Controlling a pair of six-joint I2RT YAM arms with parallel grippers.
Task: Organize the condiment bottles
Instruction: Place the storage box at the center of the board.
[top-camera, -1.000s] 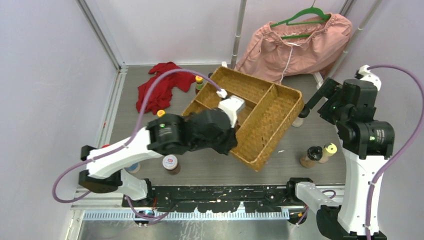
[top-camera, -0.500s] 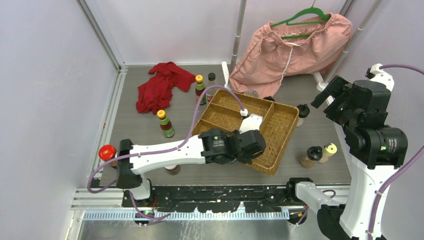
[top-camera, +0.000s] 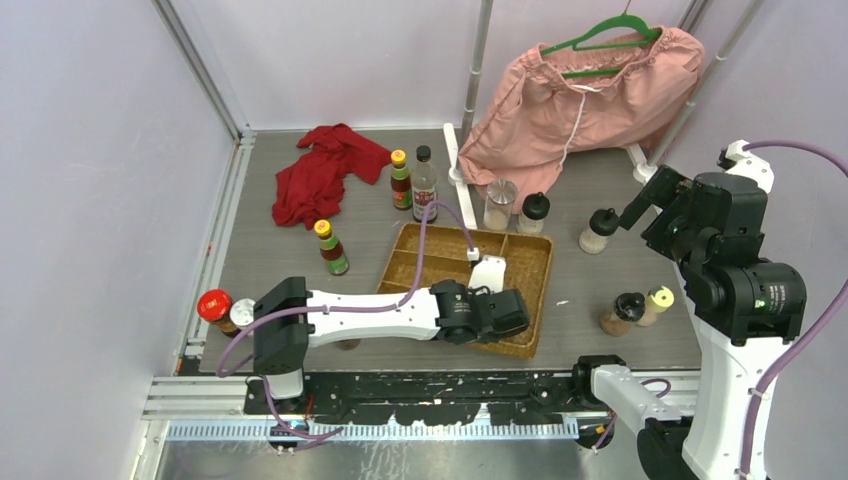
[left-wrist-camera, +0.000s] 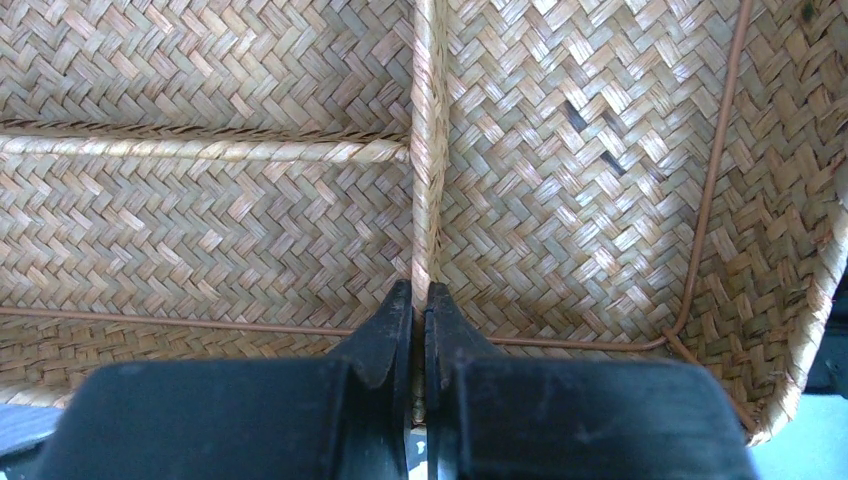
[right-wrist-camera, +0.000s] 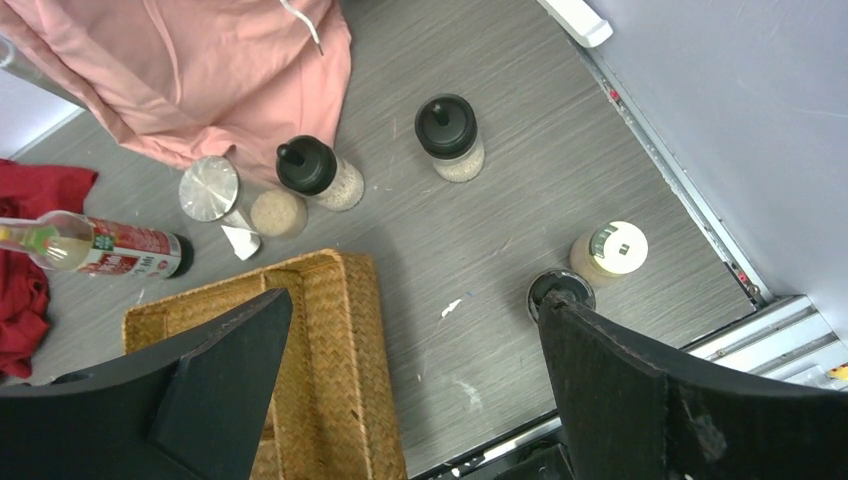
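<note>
The woven wicker tray (top-camera: 440, 262) is tilted near the table's front, its near side held off the table. My left gripper (top-camera: 503, 320) is shut on the tray's divider wall at its near rim, and the left wrist view shows the jaws (left-wrist-camera: 420, 292) pinching the wicker strip (left-wrist-camera: 428, 150). The tray's compartments are empty. The condiment bottles stand around it. Two yellow-capped sauces (top-camera: 400, 180) (top-camera: 332, 248) and a tall black-capped clear bottle (top-camera: 424, 183) are behind and to the left. A silver-lidded jar (top-camera: 498, 204) and black-capped shakers (top-camera: 533, 212) (top-camera: 598, 230) are behind and to the right. My right gripper (right-wrist-camera: 415, 300) is open and empty, high above the right side.
Red- (top-camera: 213, 306) and white-lidded (top-camera: 242, 312) jars stand front left. A black-lidded (top-camera: 627, 312) and a yellow-lidded shaker (top-camera: 656, 303) stand front right. A red cloth (top-camera: 320, 175) lies back left. A pink garment (top-camera: 590, 95) hangs at the back. A jar sits partly hidden under my left arm.
The tray was held up and tilted at the back. My left gripper has brought it down and toward the front, now nearly down, its near side still raised. Bottles behind it are uncovered. The right arm shifted slightly.
</note>
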